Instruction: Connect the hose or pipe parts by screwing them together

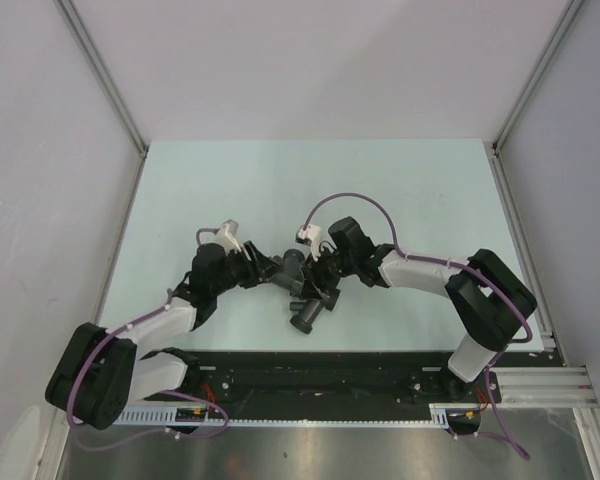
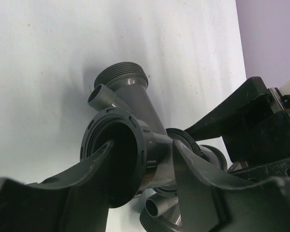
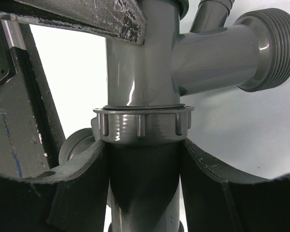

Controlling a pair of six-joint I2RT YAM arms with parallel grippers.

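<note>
The branched fitting (image 1: 293, 268) hangs above the table between both grippers, its threaded port (image 2: 122, 76) pointing away. My left gripper (image 2: 142, 145) stands open astride the fitting's wide round collar (image 2: 137, 140). One finger crosses the collar's mouth, and the other sits behind the collar with a gap. My right gripper (image 3: 144, 145) is shut on the straight tube (image 3: 144, 188), just below a ribbed nut (image 3: 142, 126) that sits against the branched fitting (image 3: 217, 55). In the top view the left gripper (image 1: 263, 268) and right gripper (image 1: 318, 270) face each other.
Another dark grey fitting (image 1: 308, 315) is held up over the pale table (image 1: 230, 190) by the right gripper, joined to the branched fitting. It shows as a small spout and threaded ring (image 2: 159, 212) in the left wrist view. White walls and metal rails close in the table.
</note>
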